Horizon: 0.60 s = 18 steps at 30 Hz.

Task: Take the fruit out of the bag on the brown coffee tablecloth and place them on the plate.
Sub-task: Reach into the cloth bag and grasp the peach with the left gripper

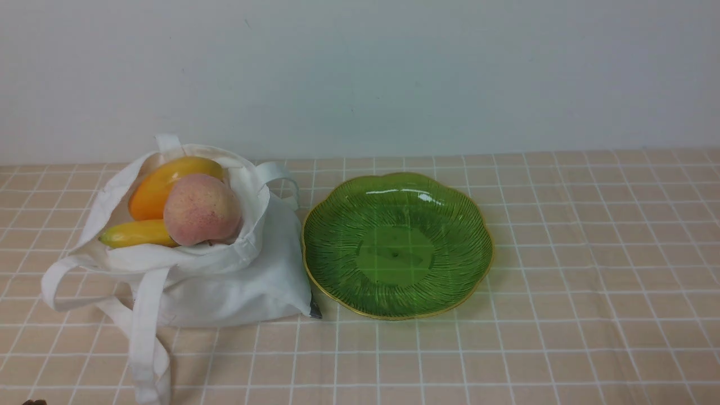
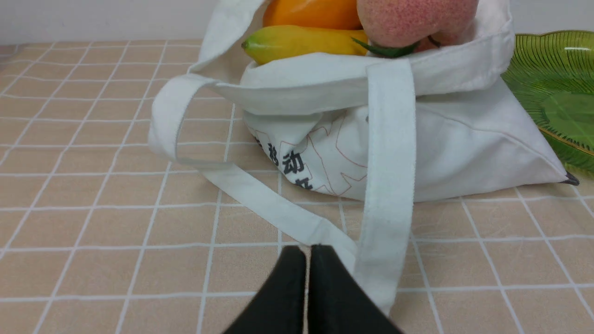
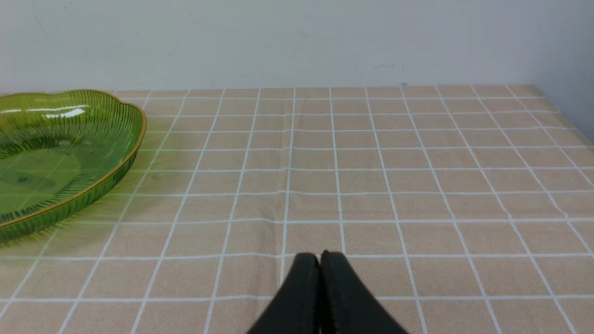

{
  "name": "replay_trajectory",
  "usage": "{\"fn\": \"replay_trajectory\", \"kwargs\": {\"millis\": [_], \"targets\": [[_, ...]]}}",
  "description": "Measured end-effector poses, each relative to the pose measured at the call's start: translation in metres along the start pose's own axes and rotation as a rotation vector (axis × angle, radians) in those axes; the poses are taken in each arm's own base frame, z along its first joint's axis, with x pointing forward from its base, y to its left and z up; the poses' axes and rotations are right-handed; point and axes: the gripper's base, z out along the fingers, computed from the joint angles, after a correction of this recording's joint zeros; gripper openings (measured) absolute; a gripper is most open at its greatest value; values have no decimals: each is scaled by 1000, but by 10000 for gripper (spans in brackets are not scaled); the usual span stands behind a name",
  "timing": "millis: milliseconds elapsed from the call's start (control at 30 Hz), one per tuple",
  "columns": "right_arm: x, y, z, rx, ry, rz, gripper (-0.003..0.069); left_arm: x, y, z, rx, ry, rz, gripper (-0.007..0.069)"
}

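The white tote bag [image 1: 225,281] lies on the tan gridded tablecloth [image 1: 562,337] at the left, its mouth open. In it lie the pink peach [image 1: 201,209], the orange mango [image 1: 163,183] and the yellow banana [image 1: 138,233]. The green plate [image 1: 349,225] sits just right of the bag, empty. My left gripper [image 2: 307,248] is shut and empty, low over the cloth by the bag's strap [image 2: 390,185], short of the bag [image 2: 464,148]; the peach [image 2: 413,18], mango [image 2: 311,11] and banana [image 2: 297,41] show there. My right gripper [image 3: 320,255] is shut and empty, right of the plate [image 3: 134,139].
A white wall [image 1: 360,73] runs along the table's far edge. The bag's long straps [image 1: 146,337] trail toward the front left. Open cloth lies right of the plate [image 2: 547,69]. The table's right edge shows in the right wrist view [image 3: 575,125].
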Motion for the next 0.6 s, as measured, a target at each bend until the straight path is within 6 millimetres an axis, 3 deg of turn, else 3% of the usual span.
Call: {"fn": "replay_trajectory", "kwargs": {"millis": [600], "targets": [[0,0,0,0,0,0,-14,0,1,0,-6,0,15,-8]]}}
